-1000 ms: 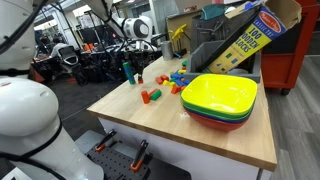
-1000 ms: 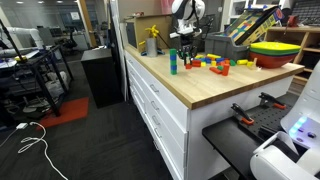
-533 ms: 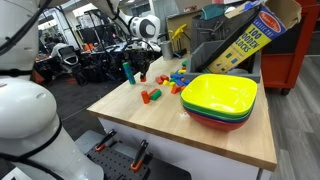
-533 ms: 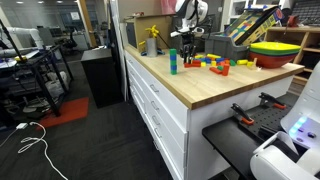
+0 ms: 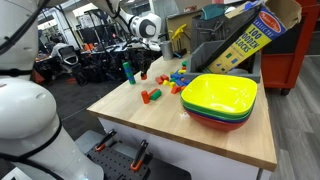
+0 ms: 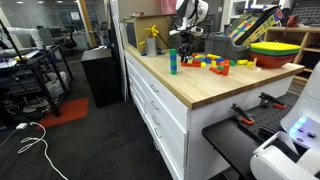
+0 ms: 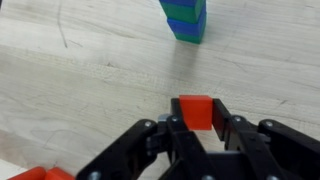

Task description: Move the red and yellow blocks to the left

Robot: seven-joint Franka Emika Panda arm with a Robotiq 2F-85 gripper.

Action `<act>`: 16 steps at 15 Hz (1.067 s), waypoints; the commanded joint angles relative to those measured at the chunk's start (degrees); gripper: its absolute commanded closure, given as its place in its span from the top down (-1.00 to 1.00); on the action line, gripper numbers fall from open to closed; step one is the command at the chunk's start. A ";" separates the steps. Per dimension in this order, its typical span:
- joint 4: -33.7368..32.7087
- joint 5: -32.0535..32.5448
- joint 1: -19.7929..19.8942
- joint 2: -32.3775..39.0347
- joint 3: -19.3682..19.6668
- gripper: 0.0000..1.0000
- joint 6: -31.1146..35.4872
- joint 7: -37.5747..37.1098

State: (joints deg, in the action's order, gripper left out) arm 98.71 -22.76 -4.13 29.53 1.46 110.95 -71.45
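Observation:
My gripper [image 7: 196, 118] is shut on the small red block [image 7: 196, 108], held between both fingertips just over the wooden table [image 7: 80, 80]. In both exterior views the gripper [image 5: 149, 52] [image 6: 186, 46] hangs over the far part of the table, beside a blue-and-green block stack [image 5: 127, 72] [image 6: 172, 62] [image 7: 185, 18]. A small yellow-orange block [image 5: 163, 78] lies in the loose cluster of blocks [image 6: 215, 63] nearby; it is out of the wrist view.
Stacked plastic bowls [image 5: 220, 98] [image 6: 275, 50] stand near the table edge. A longer red piece [image 5: 152, 95] lies on the table, and a red piece [image 7: 40, 174] shows low in the wrist view. A wood-blocks box [image 5: 245, 40] leans behind the bowls.
The arm shifted a little sideways over the table between one second and half a second ago. It has kept moving since, still shut on the red block.

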 commanded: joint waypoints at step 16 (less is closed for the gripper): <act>23.79 0.36 -1.47 -14.17 -1.25 0.65 19.11 -1.82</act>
State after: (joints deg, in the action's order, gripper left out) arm 118.11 -22.83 -5.48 19.61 0.46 127.93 -72.35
